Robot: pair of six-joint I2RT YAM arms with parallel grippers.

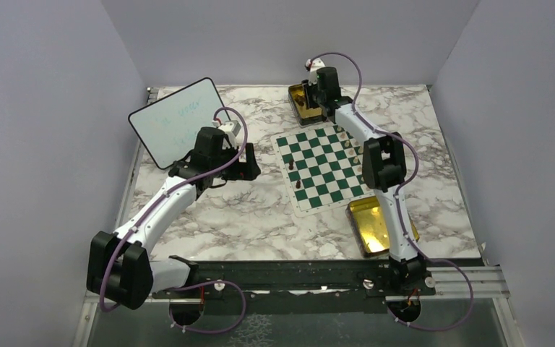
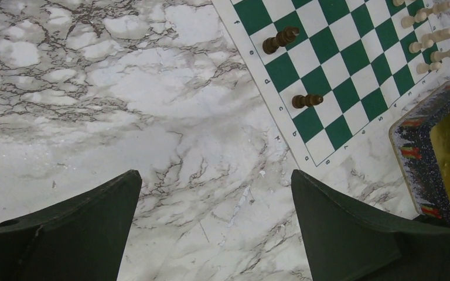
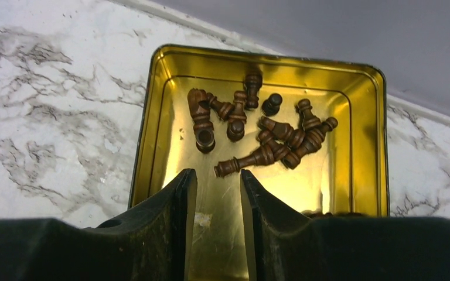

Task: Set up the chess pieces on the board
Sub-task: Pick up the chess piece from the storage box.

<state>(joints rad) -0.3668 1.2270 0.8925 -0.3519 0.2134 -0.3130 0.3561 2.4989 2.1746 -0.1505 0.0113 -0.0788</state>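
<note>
The green and white board lies right of centre on the marble table. Two dark brown chess pieces stand near its left edge, and several cream ones stand along its right side. My right gripper hangs over a gold tin at the back. Its jaws stand narrowly open with nothing between them. Several dark pieces lie heaped in that tin, one lying just beyond the fingertips. My left gripper is wide open and empty, above bare marble left of the board.
A second gold tin sits in front of the board, near the right arm's base. A white whiteboard with a black rim leans at the back left. Grey walls close in the table on three sides.
</note>
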